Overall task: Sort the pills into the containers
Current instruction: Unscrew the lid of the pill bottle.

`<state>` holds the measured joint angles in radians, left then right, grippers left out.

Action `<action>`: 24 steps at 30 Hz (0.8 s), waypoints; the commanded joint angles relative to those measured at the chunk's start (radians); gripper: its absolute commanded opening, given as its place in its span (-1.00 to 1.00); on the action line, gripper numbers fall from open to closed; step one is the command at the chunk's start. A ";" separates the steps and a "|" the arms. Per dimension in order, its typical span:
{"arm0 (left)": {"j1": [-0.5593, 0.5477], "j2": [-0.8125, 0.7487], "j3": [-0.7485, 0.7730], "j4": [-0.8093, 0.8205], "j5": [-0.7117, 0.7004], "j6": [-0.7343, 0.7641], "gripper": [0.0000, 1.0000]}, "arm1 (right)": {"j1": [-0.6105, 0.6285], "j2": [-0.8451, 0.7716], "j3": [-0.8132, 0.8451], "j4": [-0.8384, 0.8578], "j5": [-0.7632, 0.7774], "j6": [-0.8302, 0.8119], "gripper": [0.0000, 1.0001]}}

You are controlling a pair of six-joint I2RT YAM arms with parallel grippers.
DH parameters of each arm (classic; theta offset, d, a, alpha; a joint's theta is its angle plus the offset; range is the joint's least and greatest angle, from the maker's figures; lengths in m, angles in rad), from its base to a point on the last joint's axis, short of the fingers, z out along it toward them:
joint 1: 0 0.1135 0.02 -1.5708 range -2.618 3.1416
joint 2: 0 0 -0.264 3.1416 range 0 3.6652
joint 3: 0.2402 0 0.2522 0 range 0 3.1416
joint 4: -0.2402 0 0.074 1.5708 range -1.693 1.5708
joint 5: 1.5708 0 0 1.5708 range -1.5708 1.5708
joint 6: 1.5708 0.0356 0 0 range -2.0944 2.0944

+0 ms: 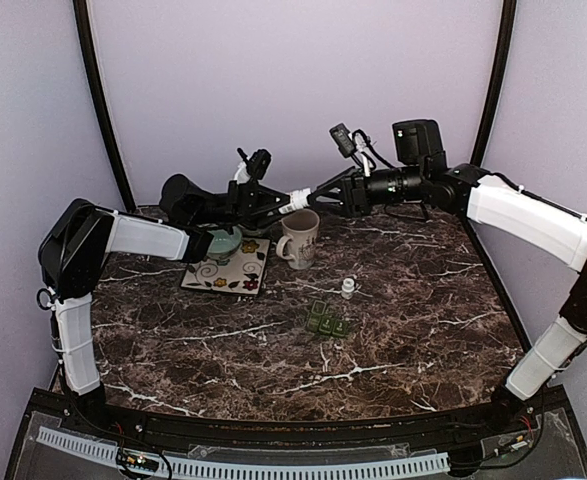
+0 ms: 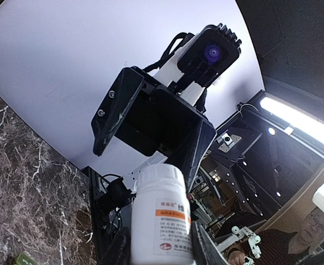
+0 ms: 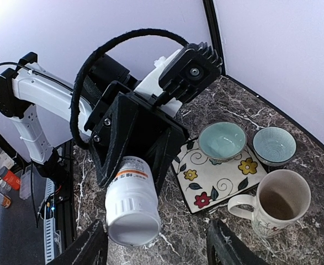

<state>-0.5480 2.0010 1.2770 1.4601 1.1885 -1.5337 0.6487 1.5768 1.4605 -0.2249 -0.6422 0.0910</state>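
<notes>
Pill bottle sideways in the air just above the mug, clamped tight in the left hand. Right hand wide open around its capped end, not touching. Better to square up on the cap before closing, or probably slips.

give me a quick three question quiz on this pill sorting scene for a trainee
1. True or false: the white plastic pill bottle with the orange-banded label lies on the dark marble table.
2. Which pincer grips the bottle? A) left B) right C) both
3. How many bowls show in the right wrist view?

Key
1. False: it is held in the air above the table.
2. A: the left pincer is shut on it, while the right pincer stands open around its capped end.
3. Two: the pale green ceramic bowl and the grey-blue ceramic bowl.
</notes>
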 commanded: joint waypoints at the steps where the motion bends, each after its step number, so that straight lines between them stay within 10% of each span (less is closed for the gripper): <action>1: -0.001 -0.019 0.020 0.013 0.008 0.053 -1.00 | -0.006 -0.039 -0.010 0.039 -0.039 0.040 0.23; 24: -0.002 -0.022 0.004 -0.105 -0.017 0.225 -1.00 | -0.066 -0.025 -0.109 0.237 -0.116 0.861 0.08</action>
<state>-0.5480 2.0010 1.2770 1.3510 1.1660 -1.3514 0.5896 1.5158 1.3014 0.0017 -0.7410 0.7769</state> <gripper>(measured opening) 0.320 0.548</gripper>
